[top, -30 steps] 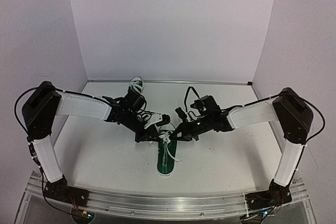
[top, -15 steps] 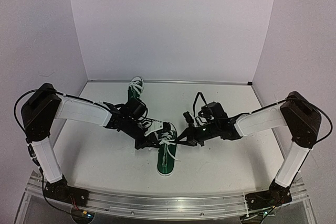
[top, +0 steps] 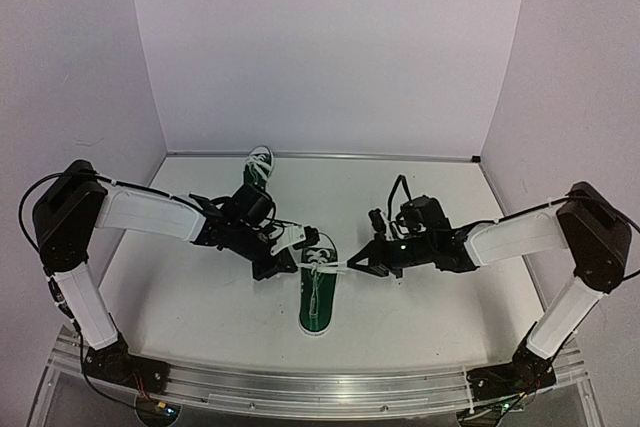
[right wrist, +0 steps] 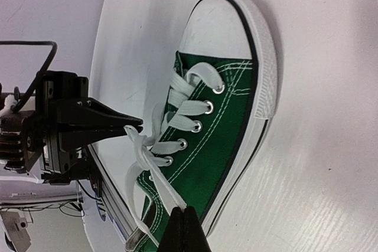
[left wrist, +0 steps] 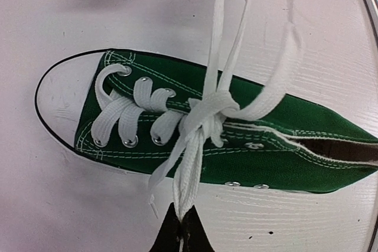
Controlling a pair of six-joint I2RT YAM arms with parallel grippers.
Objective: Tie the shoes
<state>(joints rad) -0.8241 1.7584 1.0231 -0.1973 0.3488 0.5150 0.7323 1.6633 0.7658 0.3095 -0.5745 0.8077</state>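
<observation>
The near dark green shoe (top: 318, 297) lies on the table between my grippers; it also shows in the left wrist view (left wrist: 266, 151) and the right wrist view (right wrist: 221, 131). Its white laces meet in a knot (left wrist: 208, 112) over the tongue. My left gripper (top: 292, 255) is shut on one lace loop (left wrist: 190, 175) on the shoe's left side, its tips (left wrist: 182, 231) low in its own view. My right gripper (top: 352, 265) is shut on the other loop (left wrist: 227, 33) to the right, its tips (right wrist: 184, 223) beside the sole. Both loops are stretched taut. The second shoe (top: 258, 167) lies at the back.
White walls enclose the table on the left (top: 70, 97), the back (top: 330, 47) and the right (top: 580, 77). A metal rail (top: 300, 382) runs along the near edge by the arm bases. A loose lace end (left wrist: 280, 69) curves over the shoe's ankle side.
My right gripper has moved right and my left gripper slightly left, drawing the two lace loops apart and taut over the near shoe. The shoe has stayed in place.
</observation>
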